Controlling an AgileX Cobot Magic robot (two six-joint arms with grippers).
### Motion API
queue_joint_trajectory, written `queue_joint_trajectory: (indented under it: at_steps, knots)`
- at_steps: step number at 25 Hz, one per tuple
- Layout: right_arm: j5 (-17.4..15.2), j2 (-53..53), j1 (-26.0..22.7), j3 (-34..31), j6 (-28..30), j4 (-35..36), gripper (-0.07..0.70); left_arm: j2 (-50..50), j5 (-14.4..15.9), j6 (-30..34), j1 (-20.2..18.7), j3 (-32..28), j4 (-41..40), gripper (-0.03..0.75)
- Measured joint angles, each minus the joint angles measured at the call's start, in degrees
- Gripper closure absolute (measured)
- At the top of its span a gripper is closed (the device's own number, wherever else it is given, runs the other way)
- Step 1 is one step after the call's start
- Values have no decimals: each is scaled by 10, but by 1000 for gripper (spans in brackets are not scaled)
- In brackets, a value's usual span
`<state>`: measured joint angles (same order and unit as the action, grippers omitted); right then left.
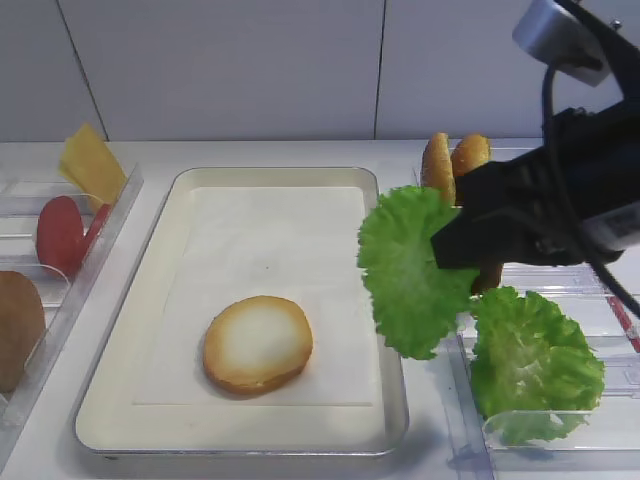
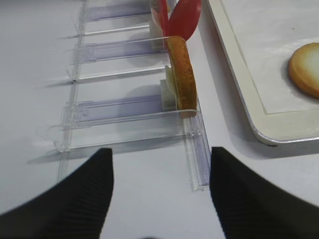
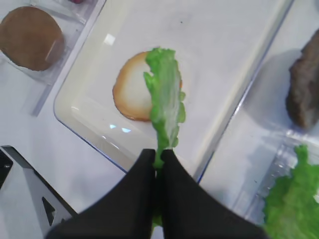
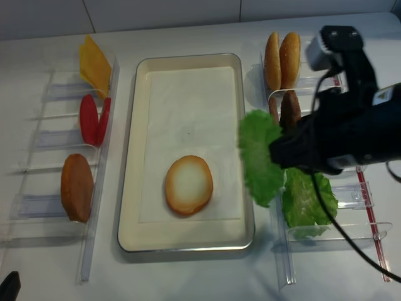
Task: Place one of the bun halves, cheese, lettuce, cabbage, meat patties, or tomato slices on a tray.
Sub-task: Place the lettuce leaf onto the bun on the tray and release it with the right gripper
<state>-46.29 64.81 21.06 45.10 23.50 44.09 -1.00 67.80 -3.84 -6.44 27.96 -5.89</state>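
The right gripper (image 3: 159,158) is clenched on the edge of one lettuce (image 1: 408,268) leaf, hanging it in the air over the right rim of the tray (image 1: 290,176). A bun half (image 1: 258,343) lies cut face up on the tray's liner. The left gripper (image 2: 160,172) stands released near the table's left edge. Held only by its rim, the floppy leaf may slip free or land across the tray's edge.

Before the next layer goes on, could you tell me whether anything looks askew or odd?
Nothing stands out. One bun half lies cut face up on the tray, and the right pincer holds the lettuce above the tray's right edge.
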Motion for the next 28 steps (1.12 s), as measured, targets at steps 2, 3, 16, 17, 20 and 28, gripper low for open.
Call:
queue_joint_trajectory:
  at_steps: [2,3,16,17,20,28]
  knots:
    - [22,14,29,1,-6,3,584,0,0,0,0,0,0,301]
    - [29,25,41,5,-9,4,584,0,0,0,0,0,0,301]
    - [78,238,179,173,-13,49,584,0,0,0,0,0,0,301]
    - [79,256,186,189,-13,52,584,0,0,0,0,0,0,301]
    - [80,304,210,231,-14,54,584,0,0,0,0,0,0,301]
    - [81,381,232,269,-38,35,584,0,0,0,0,0,0,301]
